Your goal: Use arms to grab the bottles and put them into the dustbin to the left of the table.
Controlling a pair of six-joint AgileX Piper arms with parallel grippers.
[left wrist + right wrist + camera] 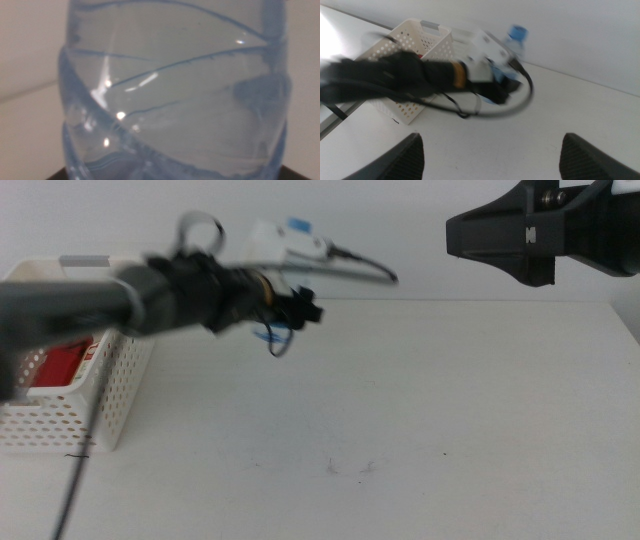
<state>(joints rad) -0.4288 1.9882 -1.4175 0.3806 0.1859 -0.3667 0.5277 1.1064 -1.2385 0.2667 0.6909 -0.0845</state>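
The red can [62,366] lay in the dustbin [110,395], frame left. The left gripper [300,308] clamped the water bottle [175,95], undelivered. The right gripper [490,155] hung open, upper right.

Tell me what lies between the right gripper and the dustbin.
In the right wrist view, the left arm crosses the stretch between the right gripper and the dustbin, carrying the water bottle; below it the white table is bare.

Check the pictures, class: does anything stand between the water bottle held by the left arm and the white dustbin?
Nothing visible does. The left end effector carries the water bottle beside the dustbin, with only bare table below.
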